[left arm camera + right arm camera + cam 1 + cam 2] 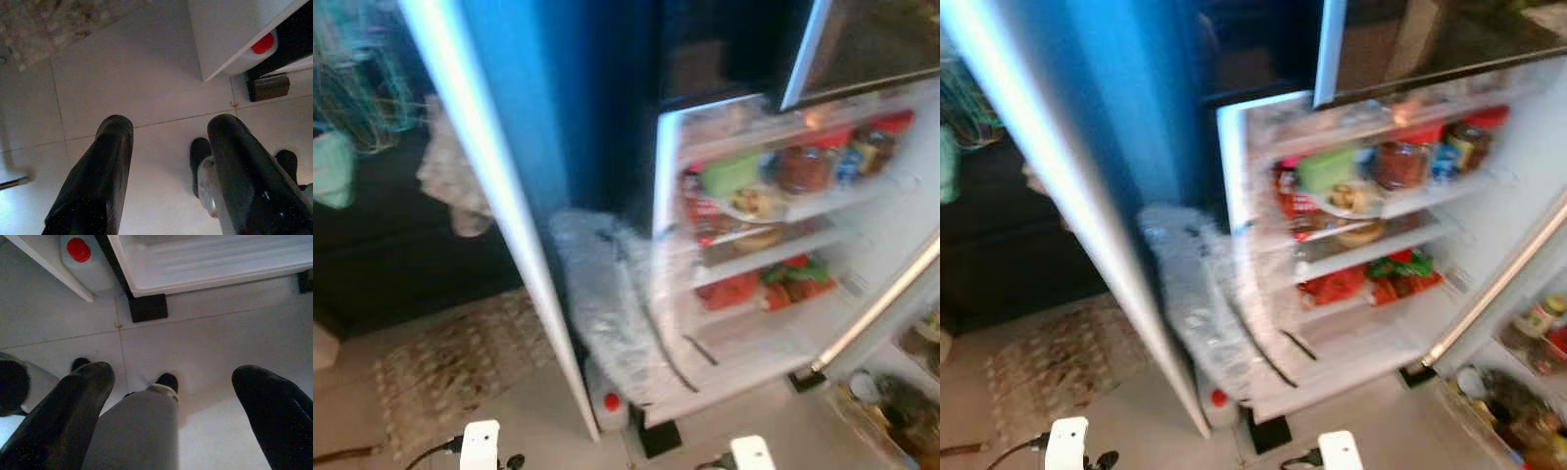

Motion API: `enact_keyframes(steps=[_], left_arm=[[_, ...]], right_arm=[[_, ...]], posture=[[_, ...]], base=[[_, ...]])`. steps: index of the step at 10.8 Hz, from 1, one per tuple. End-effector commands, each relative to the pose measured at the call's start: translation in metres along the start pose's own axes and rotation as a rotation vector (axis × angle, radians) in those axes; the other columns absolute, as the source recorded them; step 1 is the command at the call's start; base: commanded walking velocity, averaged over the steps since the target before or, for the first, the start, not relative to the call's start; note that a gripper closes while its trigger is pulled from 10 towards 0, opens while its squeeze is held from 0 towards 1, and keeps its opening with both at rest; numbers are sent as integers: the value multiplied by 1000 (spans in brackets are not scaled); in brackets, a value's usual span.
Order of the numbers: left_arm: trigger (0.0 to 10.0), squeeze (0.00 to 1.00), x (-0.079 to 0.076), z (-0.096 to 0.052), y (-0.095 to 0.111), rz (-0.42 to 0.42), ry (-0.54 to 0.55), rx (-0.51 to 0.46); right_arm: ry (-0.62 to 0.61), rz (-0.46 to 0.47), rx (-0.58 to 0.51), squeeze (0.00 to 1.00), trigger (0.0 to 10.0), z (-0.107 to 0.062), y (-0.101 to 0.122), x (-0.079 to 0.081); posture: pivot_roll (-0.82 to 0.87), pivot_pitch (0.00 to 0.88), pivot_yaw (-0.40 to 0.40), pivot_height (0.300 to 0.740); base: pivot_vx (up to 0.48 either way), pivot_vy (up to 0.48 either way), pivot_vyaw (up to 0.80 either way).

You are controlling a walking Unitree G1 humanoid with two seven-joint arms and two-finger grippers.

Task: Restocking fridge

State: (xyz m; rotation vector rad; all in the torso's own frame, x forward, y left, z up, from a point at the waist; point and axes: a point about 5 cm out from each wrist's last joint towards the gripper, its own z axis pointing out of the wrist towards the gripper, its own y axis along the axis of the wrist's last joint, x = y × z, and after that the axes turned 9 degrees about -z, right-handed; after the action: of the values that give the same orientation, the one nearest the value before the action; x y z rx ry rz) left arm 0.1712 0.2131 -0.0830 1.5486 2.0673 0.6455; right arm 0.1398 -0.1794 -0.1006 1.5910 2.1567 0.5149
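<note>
**Asker:** Progress first: how far along is the restocking?

**Describer:** Early, or between items, as far as I can judge. The fridge [773,245] stands open ahead of the robot, its door [509,196] swung wide on the right. Both arms hang low, pointing at the tiled floor [205,338]. The left gripper [171,161] has its two black fingers spread apart with nothing between them. The right gripper [171,396] is also spread wide and carries nothing. So no item is in hand, and fetching one looks like what is left.

**Asker:** Where is the fridge relative to the grippers?

**Describer:** Just beyond and above both. The bottom corner of the panel beside the fridge and a white bottle with a red cap [80,257] sit ahead of the fingertips, well apart from them.

**Asker:** And how does the fridge look?

**Describer:** Bright white inside, blurred by camera motion. The shelves already hold food: a green container [732,171], jars with red lids [808,162], a plate [754,206], and red and green packets [773,284] lower down. The bottom shelf [744,338] looks mostly bare. A crinkled plastic sheet [607,304] hangs between the panel and the fridge.
</note>
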Motion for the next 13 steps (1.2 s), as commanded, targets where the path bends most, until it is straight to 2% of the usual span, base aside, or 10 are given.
enact_keyframes(steps=[1, 5, 8, 13], left_arm=[[10000, 0, 8, -2, -5, 5, 22, 27], [10000, 0, 7, -1, 0, -4, 19, 11], [10000, 0, 5, 0, 2, 3, 16, 4], [10000, 0, 2, 0, 1, -20, 14, 6]], right_arm=[[17, 5, 8, 0, 10000, 0, -3, 8], [13, 11, 4, 0, 10000, 0, -1, 8], [1, 26, 6, 0, 10000, 0, -1, 7], [0, 9, 16, 0, 10000, 1, -1, 5]], posture=[[-108, 0, 89, 740], [-100, 15, 86, 740], [-100, 27, 84, 740], [-104, 36, 78, 740]], base=[[0, 0, 0], [0, 215, 0], [0, 0, 0], [0, 0, -769]])
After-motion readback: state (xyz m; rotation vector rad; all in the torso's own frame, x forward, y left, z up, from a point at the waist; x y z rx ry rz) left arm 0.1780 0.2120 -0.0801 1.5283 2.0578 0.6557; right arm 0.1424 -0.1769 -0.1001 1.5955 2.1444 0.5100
